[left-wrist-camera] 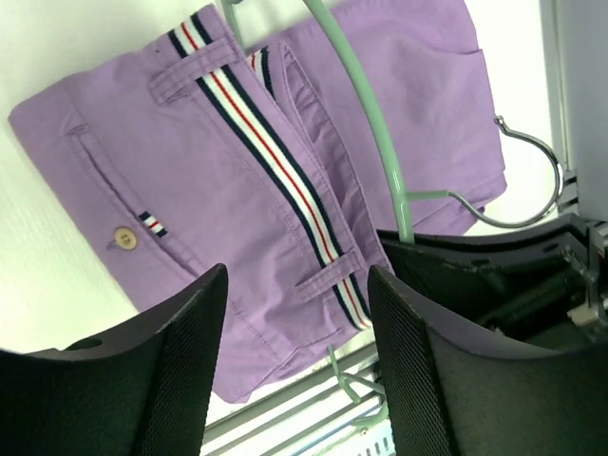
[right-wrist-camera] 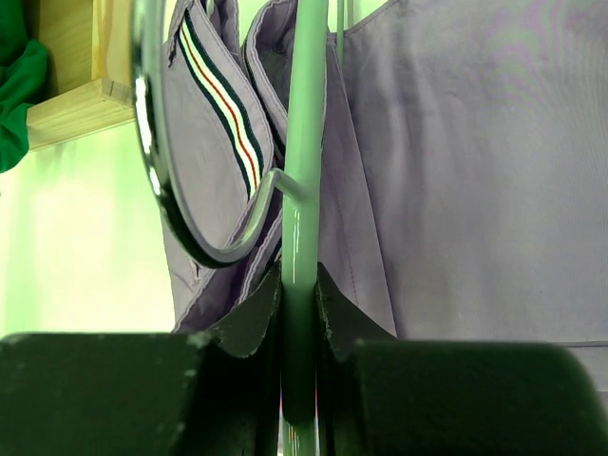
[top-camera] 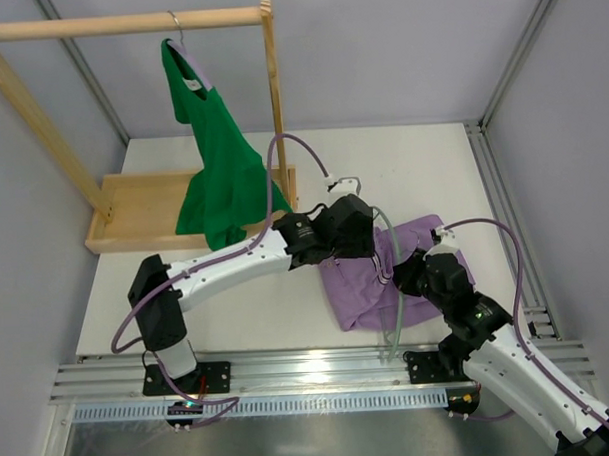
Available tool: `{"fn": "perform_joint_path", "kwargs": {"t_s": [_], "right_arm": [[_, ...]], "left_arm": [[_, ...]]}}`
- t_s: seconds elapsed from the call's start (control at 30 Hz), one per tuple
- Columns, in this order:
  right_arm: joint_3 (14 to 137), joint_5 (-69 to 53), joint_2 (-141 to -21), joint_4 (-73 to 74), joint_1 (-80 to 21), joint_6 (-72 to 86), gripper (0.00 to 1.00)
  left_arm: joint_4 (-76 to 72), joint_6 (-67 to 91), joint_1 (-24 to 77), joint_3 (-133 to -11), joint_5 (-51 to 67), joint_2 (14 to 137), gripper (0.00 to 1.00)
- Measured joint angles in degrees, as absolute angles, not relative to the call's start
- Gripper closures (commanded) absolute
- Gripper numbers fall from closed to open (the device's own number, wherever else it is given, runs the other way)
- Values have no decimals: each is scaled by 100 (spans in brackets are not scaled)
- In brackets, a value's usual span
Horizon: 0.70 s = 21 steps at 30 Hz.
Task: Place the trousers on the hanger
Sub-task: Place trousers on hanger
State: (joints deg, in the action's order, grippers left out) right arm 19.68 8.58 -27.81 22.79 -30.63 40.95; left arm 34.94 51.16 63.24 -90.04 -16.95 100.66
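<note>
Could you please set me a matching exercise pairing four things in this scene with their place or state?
Things:
1. trousers
2. hanger
3. green top
4. left pincer

Places or states:
A. hangs from the wooden rail
B. open, above the striped waistband
C. clamped in the right pincer
D. lilac, on the table

Pairs: 1-D, 2-C, 3-A, 4-B.
</note>
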Motion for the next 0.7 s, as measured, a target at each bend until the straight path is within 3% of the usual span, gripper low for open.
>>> {"fn": "perform_joint_path", "kwargs": {"t_s": [0.13,0.27,0.57,0.7], "right_arm": [[2010,856,-2816,2285,-3063,4095,96],[2158,858,-2812,2418,-3063,4095,96],[2381,819,-2888,2580,-3063,4095,96],[2381,749,-2932,2580,-3063,4097,90]], "left_arm": [[3203,5070,6259,-8364,-1531,9640,52],[2561,5196,6250,-7837,-1039,9911,57],[1479,5426,6305,-7669,-336,11072,56],[1345,5487,6305,-7647,-336,11069,51]]}}
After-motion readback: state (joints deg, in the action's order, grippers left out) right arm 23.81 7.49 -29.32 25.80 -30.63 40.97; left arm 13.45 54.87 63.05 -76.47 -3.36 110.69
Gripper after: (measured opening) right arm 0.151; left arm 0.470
